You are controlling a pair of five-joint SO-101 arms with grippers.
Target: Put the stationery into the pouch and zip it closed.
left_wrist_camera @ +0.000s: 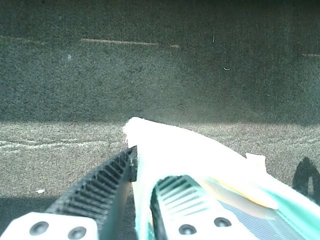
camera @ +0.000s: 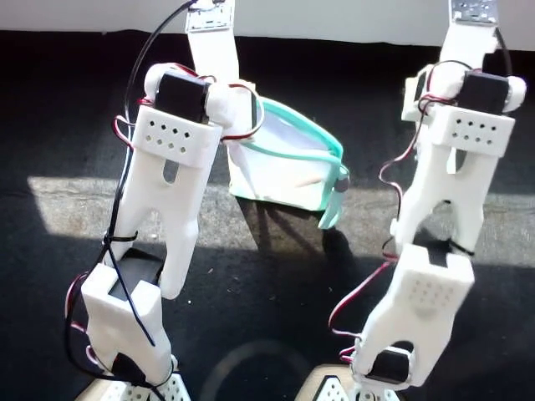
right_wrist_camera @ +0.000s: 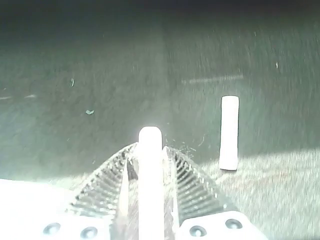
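Note:
The pouch (camera: 288,163) is teal and white and sits on the dark table between the two arms, its mouth gaping upward. In the left wrist view my left gripper (left_wrist_camera: 145,170) is shut on the pouch's (left_wrist_camera: 200,155) white edge, one ribbed finger on each side of it. Something pale and long lies inside the pouch. My right gripper (right_wrist_camera: 150,150) is shut on a white stick (right_wrist_camera: 150,190) that juts out past the fingertips, over the table. A second white stick (right_wrist_camera: 229,132) lies flat on the table beyond it.
The table (camera: 276,276) is covered in dark cloth, with a sunlit band across its middle. The left arm (camera: 167,192) and right arm (camera: 443,209) stand on either side of the pouch. A pale wall runs along the far edge.

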